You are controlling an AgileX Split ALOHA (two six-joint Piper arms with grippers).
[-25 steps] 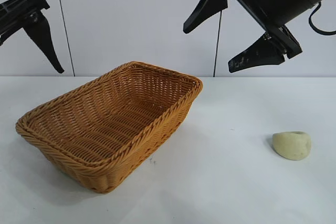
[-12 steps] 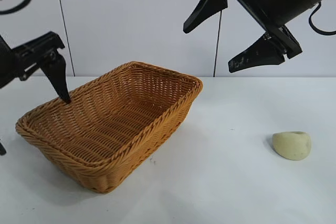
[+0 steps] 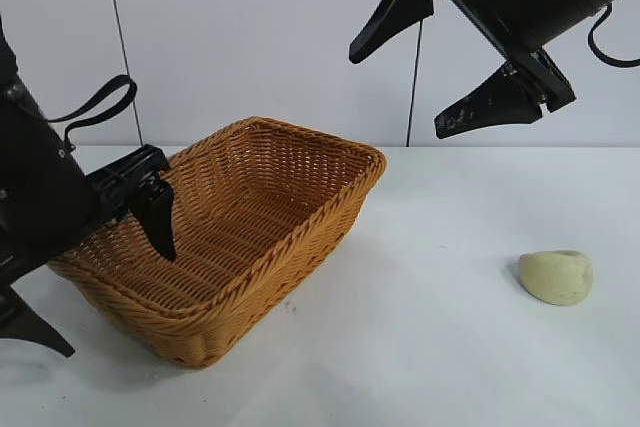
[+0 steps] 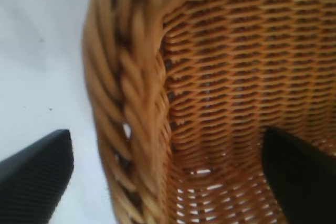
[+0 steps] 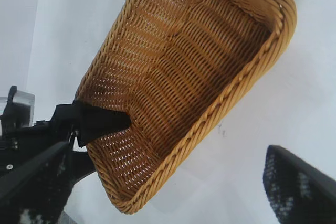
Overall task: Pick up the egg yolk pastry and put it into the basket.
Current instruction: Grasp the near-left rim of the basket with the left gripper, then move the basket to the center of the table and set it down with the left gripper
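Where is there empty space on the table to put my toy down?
There is bare table between the basket and the egg yolk pastry, and along the front edge. It is crowded at the basket's left end, where the left gripper straddles the rim. The right gripper hangs open above.

Exterior camera faces both arms about level across the white table; left wrist camera sits very close over the braided rim of the orange-brown rectangular wicker basket; right wrist camera looks down from high, sharing that basket.
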